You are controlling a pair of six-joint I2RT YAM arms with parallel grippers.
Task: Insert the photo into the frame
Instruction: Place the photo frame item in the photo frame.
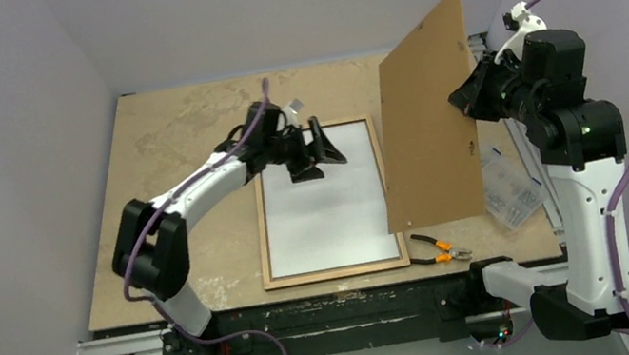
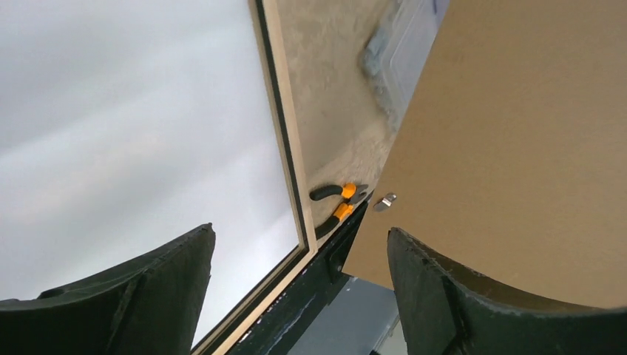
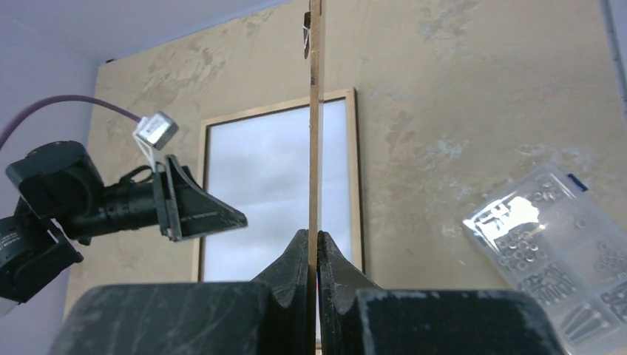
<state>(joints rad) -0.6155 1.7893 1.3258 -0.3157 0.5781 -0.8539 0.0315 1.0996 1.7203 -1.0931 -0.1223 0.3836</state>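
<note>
The photo (image 1: 325, 205) lies flat inside the frame (image 1: 336, 273), its plain white reverse up, filling the opening from rail to rail. The frame rests back-up on the table (image 1: 176, 123), its light wood rails showing, the near rail close to the table's front edge.

The left gripper (image 1: 317, 160) hovers over the far end of the photo, jaws spread wide and grasping nothing. From its wrist view, white sheet shows under one finger (image 2: 148, 296) and the frame's right rail runs between the two.

The right gripper (image 1: 469, 101) is clenched on the right edge of the brown backing board (image 1: 427, 120), which it holds on edge in the air, clear of the table. In the top view the board's left edge lines up with the frame's right rail, and its lower corner hangs above that rail near the front.

Orange-handled pliers (image 1: 439, 247) lie just beside the frame's near right corner. A clear plastic parts box (image 1: 507, 189) sits by the table's right edge, partly hidden behind the board. Bare tabletop lies left of the frame and beyond its far rail.
</note>
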